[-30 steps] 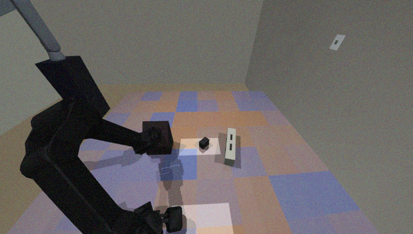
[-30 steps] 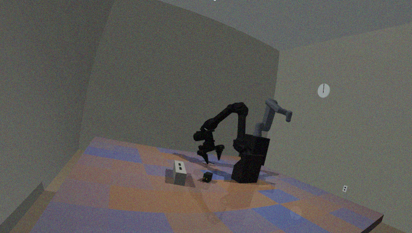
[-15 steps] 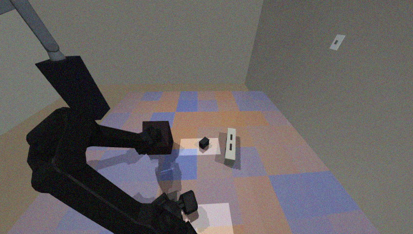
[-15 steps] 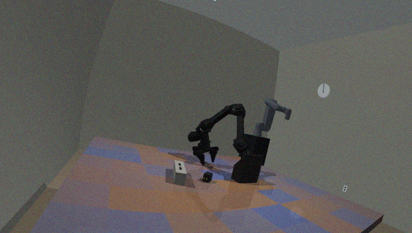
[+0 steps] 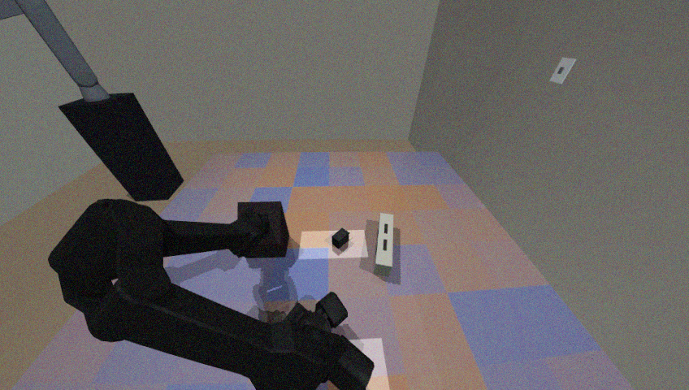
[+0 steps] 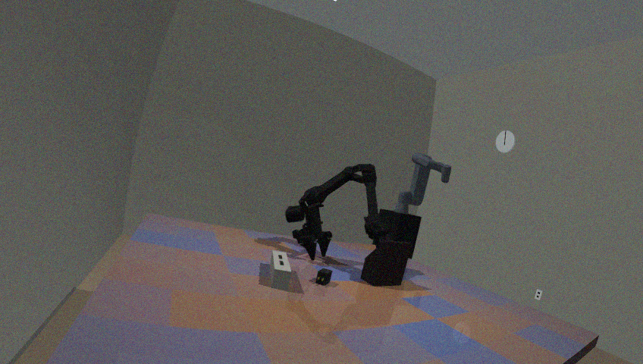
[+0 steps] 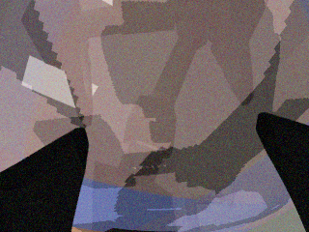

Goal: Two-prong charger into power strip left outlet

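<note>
Two fingers [image 6: 312, 249] stand wide apart, and nothing is between them; the gripper [image 6: 318, 258] [image 7: 177, 130] points down over the table [image 5: 512, 328] [image 6: 216, 311], its tips clear of the surface, a spread of overlapping shadows in the wrist view; above it the black arm [image 5: 207, 328] [image 6: 336, 182] arches up and back to its dark base [image 6: 383, 265]; and there's the charger [image 5: 340, 238] [image 6: 323, 276], a little black block on the table, unplugged, well apart from the fingers, its yellowish prongs showing in the exterior view; near it sits the strip [image 5: 385, 234] [image 6: 281, 263], pale on top, two dark outlets in a row, both unfilled; the charger lies between strip and base; farther out, a grey arm [image 5: 58, 43] [image 6: 419, 180] rises from a black pedestal [image 5: 120, 145] [image 6: 412, 225]; beyond that, a round clock [image 6: 505, 141] hangs on the wall.
</note>
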You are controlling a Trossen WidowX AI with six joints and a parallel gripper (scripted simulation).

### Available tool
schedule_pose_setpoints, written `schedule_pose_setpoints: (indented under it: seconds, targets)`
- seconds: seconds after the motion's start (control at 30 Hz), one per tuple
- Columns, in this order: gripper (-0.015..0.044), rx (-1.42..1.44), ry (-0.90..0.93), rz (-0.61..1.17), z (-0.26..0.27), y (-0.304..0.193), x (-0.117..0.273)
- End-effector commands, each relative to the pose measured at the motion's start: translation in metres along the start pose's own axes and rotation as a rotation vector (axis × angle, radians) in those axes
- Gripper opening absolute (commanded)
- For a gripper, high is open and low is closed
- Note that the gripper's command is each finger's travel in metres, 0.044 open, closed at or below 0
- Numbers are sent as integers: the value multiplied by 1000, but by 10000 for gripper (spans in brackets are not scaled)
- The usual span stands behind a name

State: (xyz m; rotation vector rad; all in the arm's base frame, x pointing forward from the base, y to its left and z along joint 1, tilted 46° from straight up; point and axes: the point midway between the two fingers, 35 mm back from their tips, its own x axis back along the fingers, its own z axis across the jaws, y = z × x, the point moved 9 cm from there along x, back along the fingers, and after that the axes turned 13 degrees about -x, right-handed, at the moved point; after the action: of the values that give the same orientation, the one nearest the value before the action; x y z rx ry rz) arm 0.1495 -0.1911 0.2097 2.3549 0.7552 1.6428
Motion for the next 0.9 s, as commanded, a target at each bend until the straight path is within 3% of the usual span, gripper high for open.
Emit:
schedule_pose_setpoints:
  seconds: [0.0,0.87]
  targets:
    - [440,85,-1,0,15,-5,-1]
    - [440,559,-9,-28,96,-51,5]
